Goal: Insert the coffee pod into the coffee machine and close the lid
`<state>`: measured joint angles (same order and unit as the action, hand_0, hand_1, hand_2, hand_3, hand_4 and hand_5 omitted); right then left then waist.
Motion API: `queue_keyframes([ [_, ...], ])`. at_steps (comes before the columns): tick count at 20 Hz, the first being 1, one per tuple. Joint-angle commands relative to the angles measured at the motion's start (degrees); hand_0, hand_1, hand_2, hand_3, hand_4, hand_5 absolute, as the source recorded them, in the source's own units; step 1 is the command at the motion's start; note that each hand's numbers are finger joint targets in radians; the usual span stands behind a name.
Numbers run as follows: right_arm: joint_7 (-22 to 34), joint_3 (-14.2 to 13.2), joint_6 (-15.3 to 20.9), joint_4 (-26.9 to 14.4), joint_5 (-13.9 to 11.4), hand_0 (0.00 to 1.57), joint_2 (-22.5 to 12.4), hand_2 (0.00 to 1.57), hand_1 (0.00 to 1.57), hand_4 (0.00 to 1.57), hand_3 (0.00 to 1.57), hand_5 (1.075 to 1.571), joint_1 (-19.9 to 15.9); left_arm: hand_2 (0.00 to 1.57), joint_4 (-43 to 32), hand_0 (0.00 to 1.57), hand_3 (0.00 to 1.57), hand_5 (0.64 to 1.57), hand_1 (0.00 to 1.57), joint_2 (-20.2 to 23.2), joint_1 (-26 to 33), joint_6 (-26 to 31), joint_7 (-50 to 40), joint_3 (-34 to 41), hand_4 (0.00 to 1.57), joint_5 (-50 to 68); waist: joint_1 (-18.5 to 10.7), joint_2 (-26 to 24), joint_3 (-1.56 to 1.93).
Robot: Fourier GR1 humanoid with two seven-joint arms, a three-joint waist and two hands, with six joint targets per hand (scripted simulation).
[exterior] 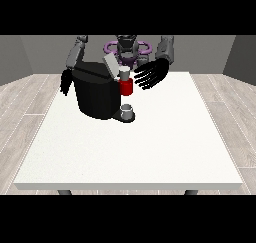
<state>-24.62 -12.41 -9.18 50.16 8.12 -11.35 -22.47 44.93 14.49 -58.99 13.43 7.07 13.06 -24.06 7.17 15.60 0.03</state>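
So the black coffee machine point(97, 94) sits toward the far side of the white table point(130, 152), lid point(109, 64) tipped up and open. The coffee pod point(123, 71), a small grey cylinder, sits at the top of the red front part point(126, 87), right by the open lid. A little grey cup point(127, 110) stands on the tray below. The hand at the view's right point(152, 73) hovers just beside the pod, fingers spread wide, holding nothing. The hand at the view's left point(65, 82) hangs behind the machine; can't tell what its fingers are doing.
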Motion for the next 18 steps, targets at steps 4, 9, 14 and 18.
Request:
queue_keyframes([
  [4,-3.6,-1.2,-0.1,-2.0,0.3,0.00,0.4,0.00,0.00,0.26,0.00,1.571,9.0,0.00,1.5,0.00,0.00,1.571,0.00,-6.5,14.8,3.3,8.7,2.8,0.00,8.0,-6.3,-10.0,-0.09],
  [9,-2.3,0.8,-0.8,-1.6,-0.3,0.00,2.7,0.00,0.00,0.21,0.00,1.571,15.7,0.00,1.8,0.00,0.00,1.571,0.00,-10.5,26.9,5.8,12.1,3.1,0.23,11.3,-8.5,-19.9,-0.08],
  [14,-2.1,6.0,0.9,4.1,-4.1,0.00,5.8,0.00,0.00,0.00,0.00,1.571,21.3,0.00,1.3,0.00,0.00,1.571,0.00,-9.8,40.7,10.5,16.9,1.5,0.30,11.3,-9.2,-28.0,-0.11],
  [18,4.1,12.4,1.8,13.1,-8.0,0.00,7.1,0.00,0.00,0.00,0.00,1.571,21.5,0.00,1.0,0.00,0.00,1.571,0.00,-9.5,45.7,8.4,16.5,2.8,0.23,11.8,-5.6,-32.2,-0.12],
])
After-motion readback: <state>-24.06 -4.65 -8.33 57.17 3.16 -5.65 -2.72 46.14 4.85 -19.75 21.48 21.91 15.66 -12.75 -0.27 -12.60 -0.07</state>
